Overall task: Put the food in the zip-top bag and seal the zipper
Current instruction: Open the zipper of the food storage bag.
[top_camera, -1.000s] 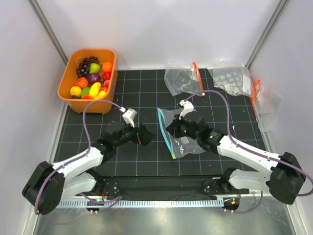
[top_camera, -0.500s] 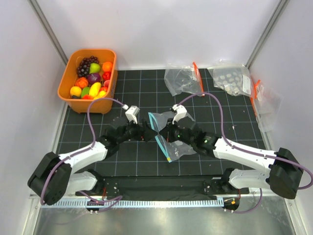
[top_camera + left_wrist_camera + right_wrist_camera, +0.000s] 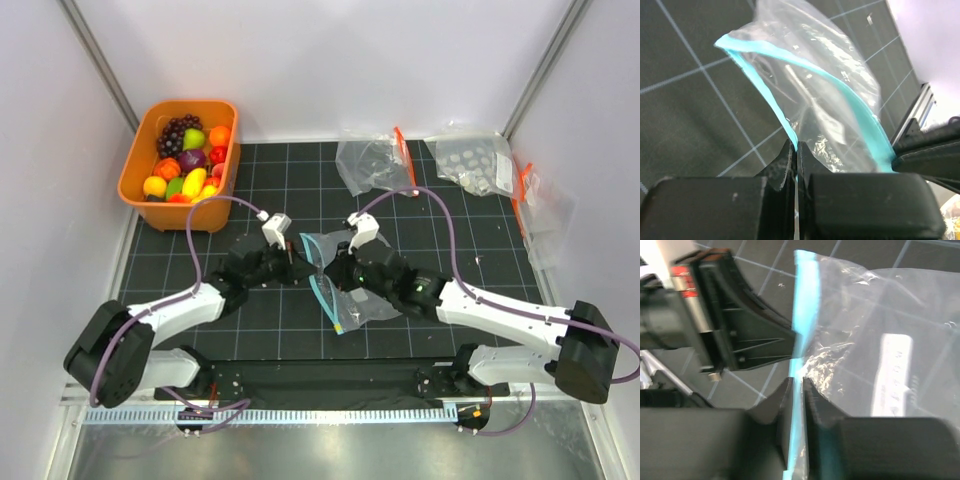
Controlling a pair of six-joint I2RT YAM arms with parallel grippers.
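Note:
The zip-top bag (image 3: 362,297) lies crumpled at mid-table, its teal zipper (image 3: 322,292) lifted at the near-left edge. My left gripper (image 3: 303,262) is shut on one lip of the zipper (image 3: 760,80), the strip pinched between its jaws (image 3: 796,150); the clear bag (image 3: 825,95) billows beyond. My right gripper (image 3: 328,268) faces it from the other side. Its jaws (image 3: 796,385) stand slightly parted with the zipper (image 3: 806,300) running between them and the bag (image 3: 880,315) to the right. The food (image 3: 188,160) sits in the basket, far from both grippers.
An orange basket (image 3: 132,170) stands at the back left. Three other clear bags (image 3: 368,162) (image 3: 475,160) with orange-red strips lie at the back right. The left gripper's body (image 3: 735,335) fills the right wrist view's left side.
Both grippers came together at the bag's mouth. The left closed on the teal strip; the right's jaws, shut before, have parted a little. The bag shifted left.

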